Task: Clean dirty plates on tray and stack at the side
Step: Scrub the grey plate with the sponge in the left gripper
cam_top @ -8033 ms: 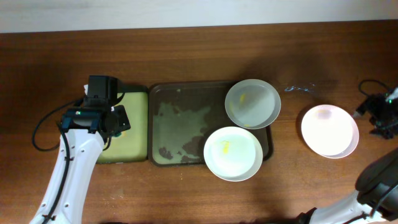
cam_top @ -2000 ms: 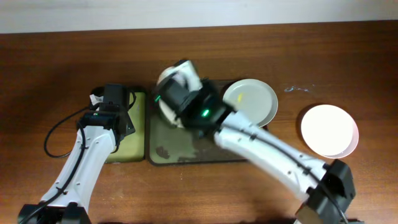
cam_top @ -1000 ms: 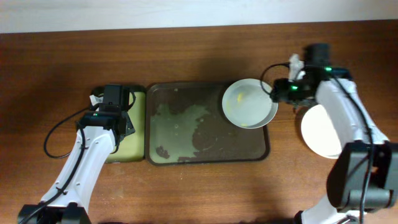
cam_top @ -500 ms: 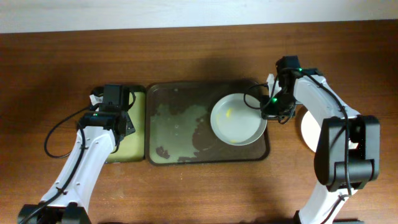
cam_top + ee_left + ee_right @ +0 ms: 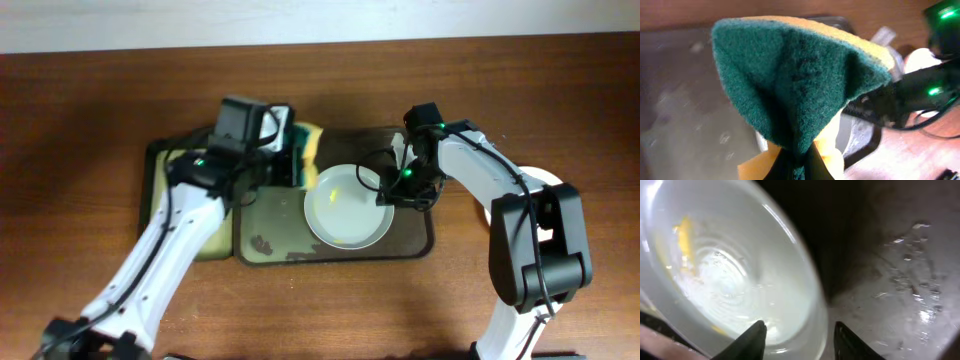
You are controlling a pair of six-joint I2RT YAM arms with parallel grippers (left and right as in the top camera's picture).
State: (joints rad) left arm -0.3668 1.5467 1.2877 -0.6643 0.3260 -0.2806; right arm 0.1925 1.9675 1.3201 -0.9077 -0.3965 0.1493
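One white plate (image 5: pixel 347 205) with small yellow smears lies on the dark wet tray (image 5: pixel 270 230). My right gripper (image 5: pixel 397 188) is partly open around its right rim. In the right wrist view one finger is inside the plate (image 5: pixel 730 270) and one outside, the gripper (image 5: pixel 802 340) straddling the rim over the tray (image 5: pixel 900 280). My left gripper (image 5: pixel 288 150) is shut on a yellow-and-green sponge (image 5: pixel 308 150), held over the tray's back edge just left of the plate. The sponge (image 5: pixel 800 75) fills the left wrist view above the jaws (image 5: pixel 800 167).
White plates (image 5: pixel 545 178) sit on the table right of the tray, mostly hidden by my right arm. The black-rimmed pale sponge tray (image 5: pixel 215 240) lies left of the tray, under my left arm. The table is brown wood.
My left arm has swung right from the sponge tray, carrying the sponge over the big tray. The plate has slid left on the tray with my right gripper.
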